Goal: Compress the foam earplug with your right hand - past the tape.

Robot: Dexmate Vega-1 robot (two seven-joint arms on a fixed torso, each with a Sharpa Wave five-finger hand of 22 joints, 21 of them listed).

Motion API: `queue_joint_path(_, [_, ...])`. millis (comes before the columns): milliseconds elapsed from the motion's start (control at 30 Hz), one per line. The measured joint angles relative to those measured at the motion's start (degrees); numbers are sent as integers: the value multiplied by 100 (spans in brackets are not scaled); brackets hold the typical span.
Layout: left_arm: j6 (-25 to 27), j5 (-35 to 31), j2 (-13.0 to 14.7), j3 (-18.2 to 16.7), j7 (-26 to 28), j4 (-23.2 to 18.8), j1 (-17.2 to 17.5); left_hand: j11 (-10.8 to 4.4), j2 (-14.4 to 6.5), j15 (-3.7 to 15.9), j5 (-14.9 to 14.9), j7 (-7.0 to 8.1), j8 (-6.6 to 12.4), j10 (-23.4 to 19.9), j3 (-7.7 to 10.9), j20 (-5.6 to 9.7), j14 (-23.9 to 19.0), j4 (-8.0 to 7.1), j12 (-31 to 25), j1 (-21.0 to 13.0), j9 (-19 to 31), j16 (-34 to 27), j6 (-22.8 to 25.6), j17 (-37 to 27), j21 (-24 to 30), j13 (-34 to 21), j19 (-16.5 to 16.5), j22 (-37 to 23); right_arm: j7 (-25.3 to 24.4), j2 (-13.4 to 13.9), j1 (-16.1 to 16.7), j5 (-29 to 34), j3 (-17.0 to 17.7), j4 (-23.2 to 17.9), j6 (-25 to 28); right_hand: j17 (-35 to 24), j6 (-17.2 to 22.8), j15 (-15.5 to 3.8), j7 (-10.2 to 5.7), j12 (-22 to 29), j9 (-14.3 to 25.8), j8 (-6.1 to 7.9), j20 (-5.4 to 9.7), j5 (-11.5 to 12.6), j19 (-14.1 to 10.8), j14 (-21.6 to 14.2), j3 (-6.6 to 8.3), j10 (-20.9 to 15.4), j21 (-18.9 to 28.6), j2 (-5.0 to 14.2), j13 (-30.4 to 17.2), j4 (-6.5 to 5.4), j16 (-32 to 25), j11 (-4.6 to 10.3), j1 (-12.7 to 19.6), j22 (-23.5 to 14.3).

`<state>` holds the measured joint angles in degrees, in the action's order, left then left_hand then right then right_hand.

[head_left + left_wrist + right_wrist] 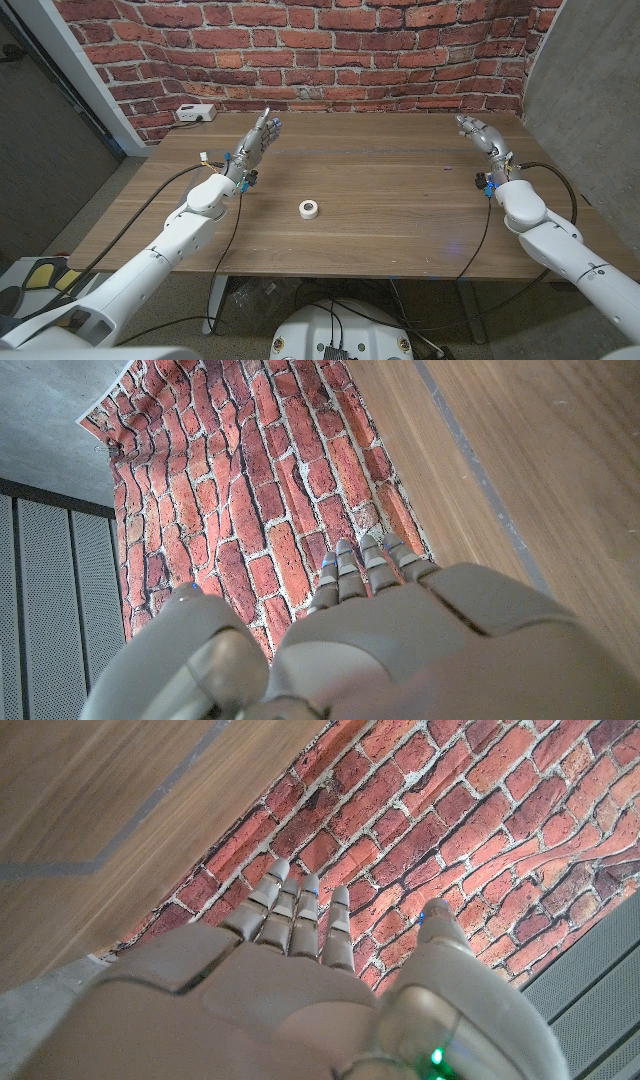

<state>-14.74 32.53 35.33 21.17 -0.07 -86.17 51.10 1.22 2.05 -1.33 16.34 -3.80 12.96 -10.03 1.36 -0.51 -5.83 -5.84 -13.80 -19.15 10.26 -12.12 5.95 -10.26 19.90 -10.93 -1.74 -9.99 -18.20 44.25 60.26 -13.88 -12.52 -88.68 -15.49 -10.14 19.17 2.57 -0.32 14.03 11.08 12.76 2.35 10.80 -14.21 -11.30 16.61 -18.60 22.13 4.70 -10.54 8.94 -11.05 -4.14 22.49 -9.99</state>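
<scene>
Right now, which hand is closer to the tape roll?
The left hand; the tape roll lies left of the table's middle, while the right hand stands near the far right corner.

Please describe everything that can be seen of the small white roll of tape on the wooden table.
The small white roll of tape is a short ring with a darker hole in its middle. It lies flat, hole up, near the middle of the brown wooden table. It lies between the two arms, and no hand touches it. Its material cannot be told at this size.

Matt wood table point(400, 200); creased brick-print sheet point(330, 50); white tape roll point(309, 209).
</scene>
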Motion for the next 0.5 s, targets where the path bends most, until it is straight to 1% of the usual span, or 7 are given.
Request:
queue_joint_path(33, [0,-4,-1,0,16,-10,8,0,0,0,0,0,0,0,0,0,0,0,0,0,0,0,0,0,-18,0,0,0,-23,39,-4,55,-20,-7,37,0,0,-21,0,18,0,0,-20,0,-21,-21,17,-15,0,3,0,17,0,-8,28,0])
queue_joint_path(67, [0,-6,0,1,29,-27,24,0,0,0,0,0,0,0,0,0,0,0,0,0,0,0,0,0,-22,0,0,0,-57,59,-7,136,-35,-10,89,0,6,-21,-6,18,0,0,-18,0,-22,-22,24,-35,0,-25,0,24,0,12,56,0])
queue_joint_path(200, [7,-15,5,0,64,-60,48,0,0,5,0,0,0,0,0,0,-5,0,0,0,0,0,62,0,-22,0,0,0,-166,119,-28,358,-97,-9,192,0,52,-51,-38,40,0,0,-7,0,-93,-111,48,-93,0,-9,0,48,0,69,168,0])
queue_joint_path(267, [26,-23,19,0,90,-104,75,0,0,11,0,0,0,0,0,0,-10,0,0,0,0,0,62,0,-22,0,0,0,-213,134,-39,439,-123,1,224,0,112,-84,-50,40,0,0,1,0,-162,-147,49,-141,0,-12,0,49,0,57,184,0])
queue_joint_path(367, [47,-35,31,-3,112,-144,96,0,0,11,0,0,0,0,0,-21,-10,0,0,0,0,0,62,0,-22,0,21,0,-318,159,-59,608,-184,27,285,0,134,-85,-71,40,-1,0,1,0,-162,-191,71,-175,0,-23,0,71,0,89,263,0])
queue_joint_path(433, [61,-43,46,-6,125,-166,108,0,0,11,0,0,0,0,0,-21,-10,0,0,0,0,0,61,0,-22,0,21,0,-406,173,-70,746,-215,37,343,0,183,-112,-95,59,-1,0,-9,0,-216,-235,81,-221,0,2,0,81,0,136,330,0])
queue_joint_path(500, [68,-48,51,-8,135,-177,114,0,0,11,0,0,0,0,0,-21,-10,0,0,-1,0,0,61,0,-22,0,21,0,-464,186,-77,833,-243,39,386,0,266,-122,-121,61,-1,42,-1,0,-225,-245,95,-268,0,-24,0,95,0,182,417,0])
